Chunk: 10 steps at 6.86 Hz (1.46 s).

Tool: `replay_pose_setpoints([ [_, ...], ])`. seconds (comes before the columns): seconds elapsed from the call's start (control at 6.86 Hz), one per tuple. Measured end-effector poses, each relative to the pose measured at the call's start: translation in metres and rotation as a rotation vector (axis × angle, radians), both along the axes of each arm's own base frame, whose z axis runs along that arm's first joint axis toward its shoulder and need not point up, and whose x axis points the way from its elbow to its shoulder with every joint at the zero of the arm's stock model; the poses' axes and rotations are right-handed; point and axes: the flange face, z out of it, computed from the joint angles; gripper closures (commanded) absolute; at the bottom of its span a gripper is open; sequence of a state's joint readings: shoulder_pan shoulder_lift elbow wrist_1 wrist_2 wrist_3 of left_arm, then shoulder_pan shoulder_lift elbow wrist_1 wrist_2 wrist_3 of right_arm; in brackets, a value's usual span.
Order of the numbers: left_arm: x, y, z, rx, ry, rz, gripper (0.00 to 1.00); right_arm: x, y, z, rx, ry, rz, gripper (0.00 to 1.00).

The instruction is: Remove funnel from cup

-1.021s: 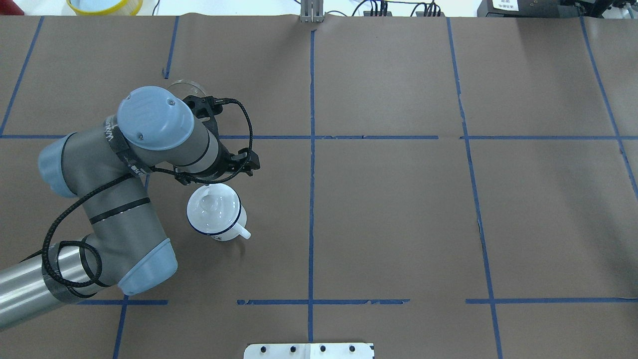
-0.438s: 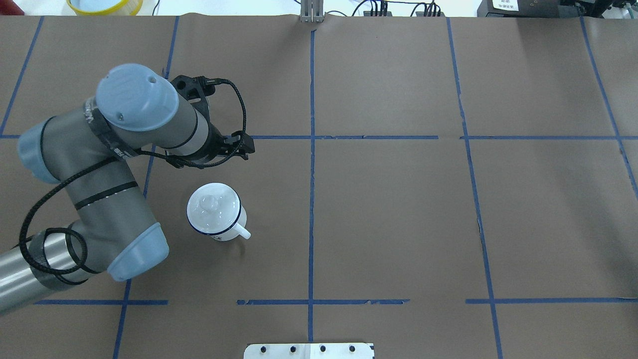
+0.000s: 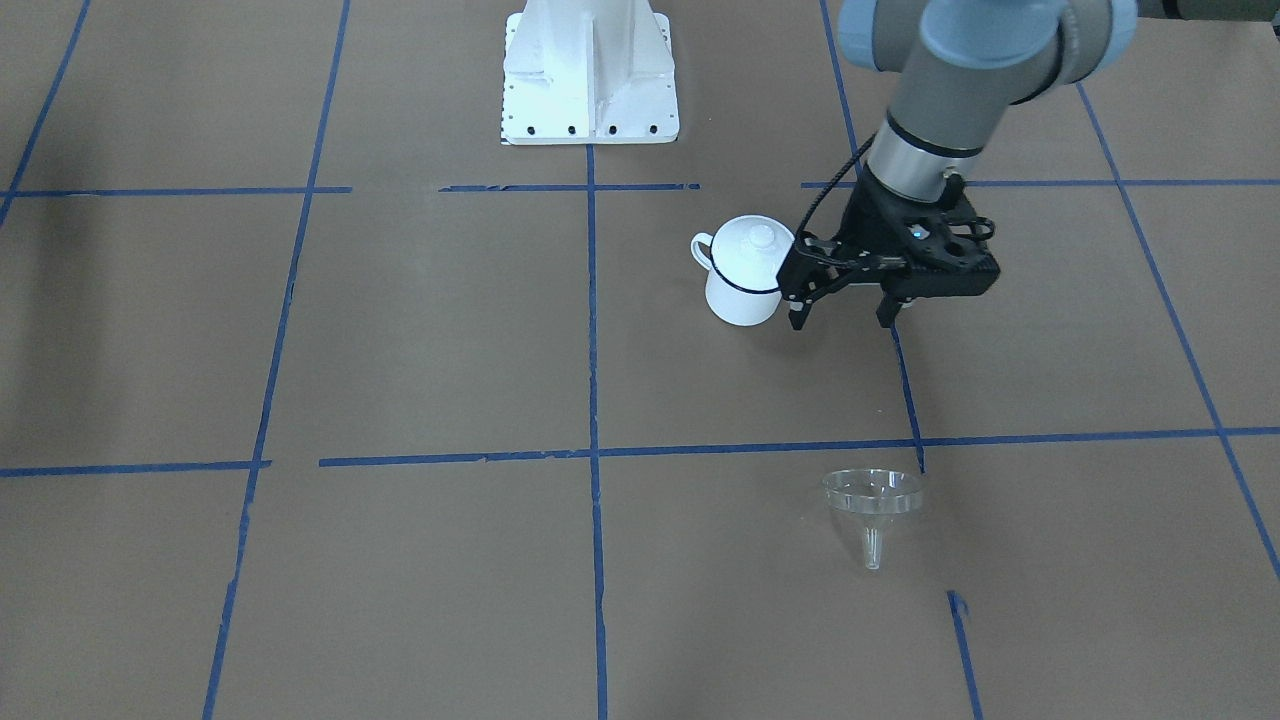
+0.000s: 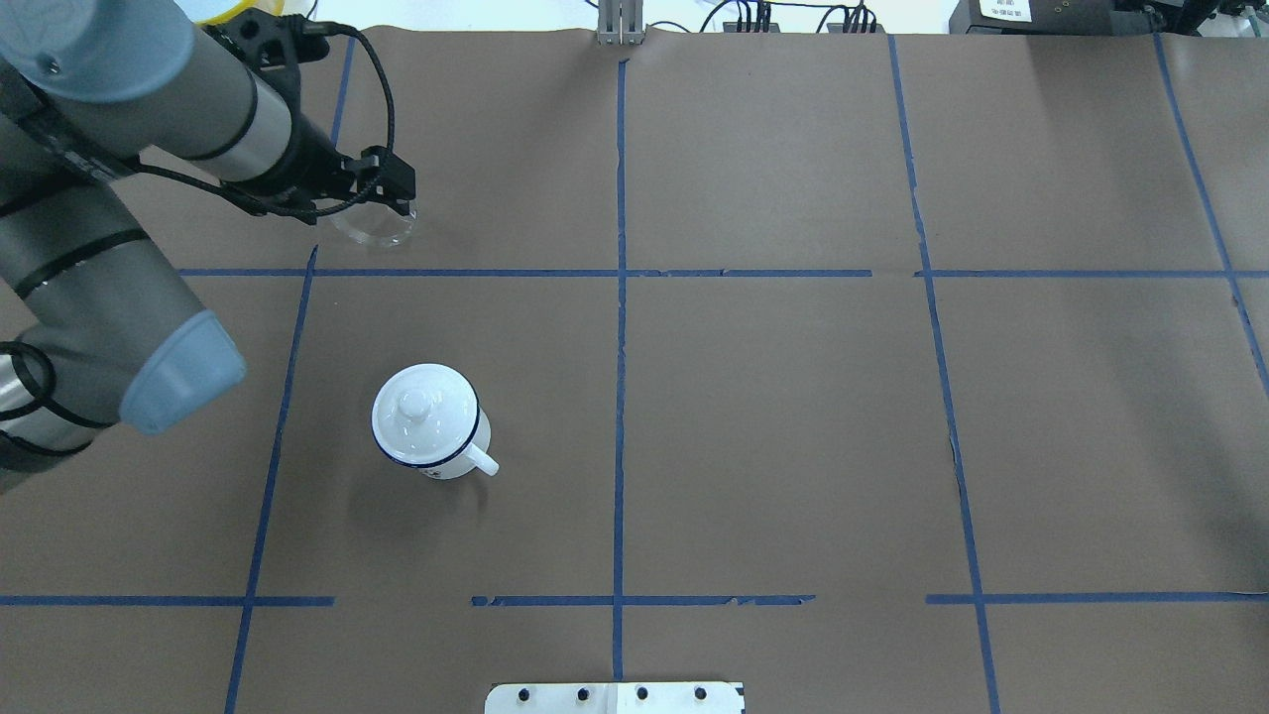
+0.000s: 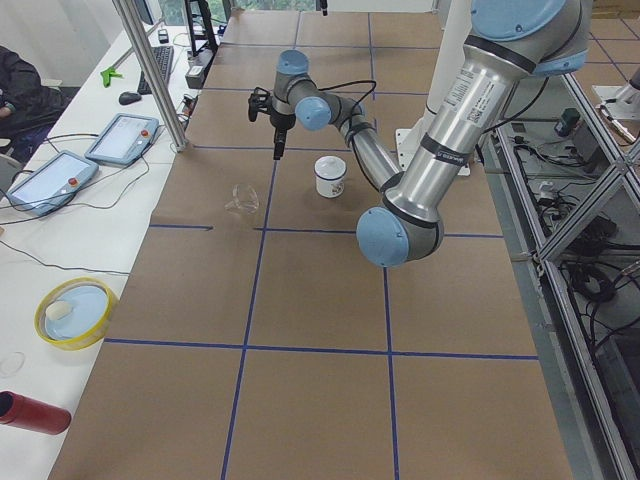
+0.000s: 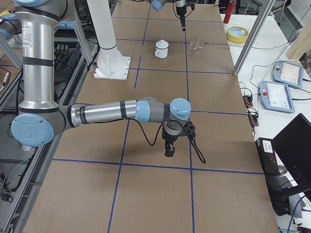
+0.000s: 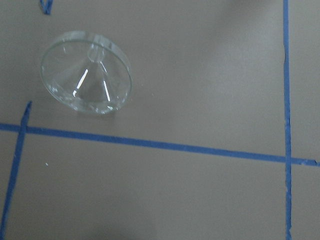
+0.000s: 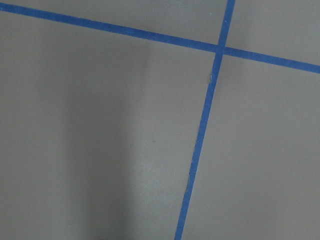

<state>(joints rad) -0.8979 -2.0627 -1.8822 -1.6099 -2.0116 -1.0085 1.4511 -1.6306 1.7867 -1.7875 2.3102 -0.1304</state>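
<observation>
— Surface [image 4: 773, 426] check: funnel [image 3: 872, 495] lies tipped toward the far left corner, well apart from the lidded cup [image 3: 742, 275].
— Left claw [image 3: 840, 320]?
— Spread, empty, risen clear within the last second. Removal looks done. Right claw [image 6: 169, 152]: empty; whether open or closed, can't tell.

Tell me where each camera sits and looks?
Front-facing: across the table, facing robot's base; left arm, cup, funnel.
Overhead: behind robot, looking down; left arm, same cup and funnel.
Left side: table's end; left arm near.
Right side: opposite end; right arm near.
Left wrist: down on funnel.
Right wrist: down on the table.
</observation>
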Motion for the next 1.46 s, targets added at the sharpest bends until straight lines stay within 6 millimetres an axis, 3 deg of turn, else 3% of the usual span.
replay_pose_setpoints([
  [0.44, -0.108, -0.031, 0.096, 0.088, -0.065, 0.066, 0.00, 0.000, 0.000, 0.000, 0.001, 0.000, 0.000, 0.00],
  [0.73, -0.195, -0.048, 0.178, 0.119, -0.116, 0.140, 0.00, 0.000, 0.000, 0.000, 0.000, 0.000, 0.000, 0.00],
  [1.17, -0.298, -0.005, 0.310, 0.085, -0.192, 0.220, 0.00, 0.000, 0.000, 0.000, 0.001, 0.000, 0.000, 0.00],
  [1.46, -0.351, 0.036, 0.367, 0.011, -0.202, 0.204, 0.00, 0.000, 0.000, -0.001, 0.001, 0.000, 0.000, 0.00],
])
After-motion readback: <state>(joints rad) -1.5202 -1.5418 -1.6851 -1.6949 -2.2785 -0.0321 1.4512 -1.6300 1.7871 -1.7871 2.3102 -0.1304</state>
